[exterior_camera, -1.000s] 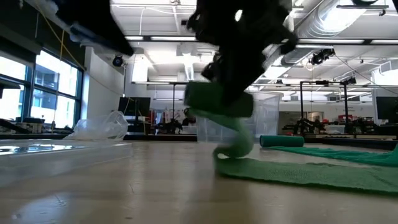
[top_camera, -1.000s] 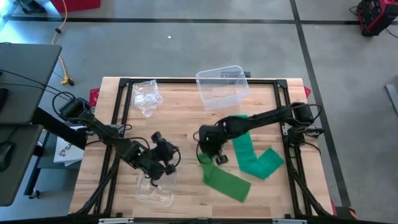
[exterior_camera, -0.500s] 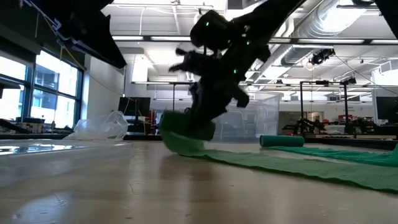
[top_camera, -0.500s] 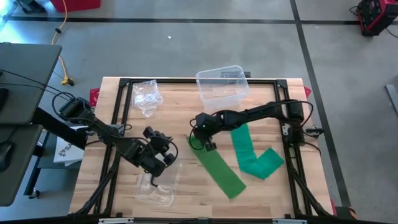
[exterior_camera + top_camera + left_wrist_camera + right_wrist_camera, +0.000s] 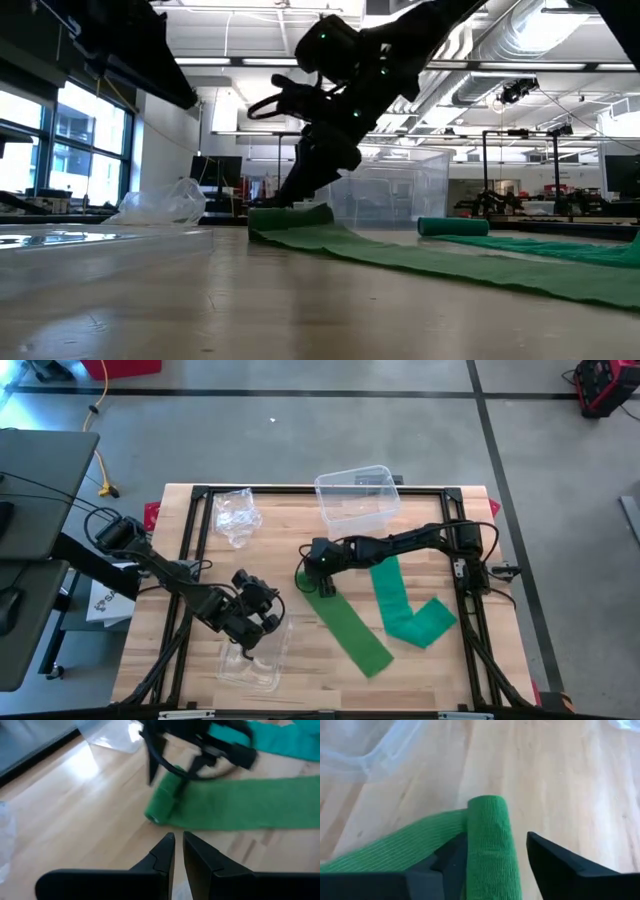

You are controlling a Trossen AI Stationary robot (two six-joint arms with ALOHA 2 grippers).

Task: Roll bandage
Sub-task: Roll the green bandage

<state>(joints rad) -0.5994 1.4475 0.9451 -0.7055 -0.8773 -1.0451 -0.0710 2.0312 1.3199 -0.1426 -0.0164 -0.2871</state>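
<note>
Green woven bandage roll (image 5: 305,581) lies on the wooden tabletop (image 5: 290,540) between the right gripper (image 5: 316,572)'s parted fingers; the left gripper (image 5: 262,607), at its eight o'clock, is closed and empty.

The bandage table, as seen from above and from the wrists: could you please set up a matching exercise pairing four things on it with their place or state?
Things:
1. green roll
2. clear bin
3. crumpled plastic bag
4. left gripper

Places or states:
A. far edge of the table, middle
B. fingers nearly together, holding nothing
C. far left part of the table
D. lying on the wood between the right gripper's open fingers

Pairs: 1-D, 2-A, 3-C, 4-B
</note>
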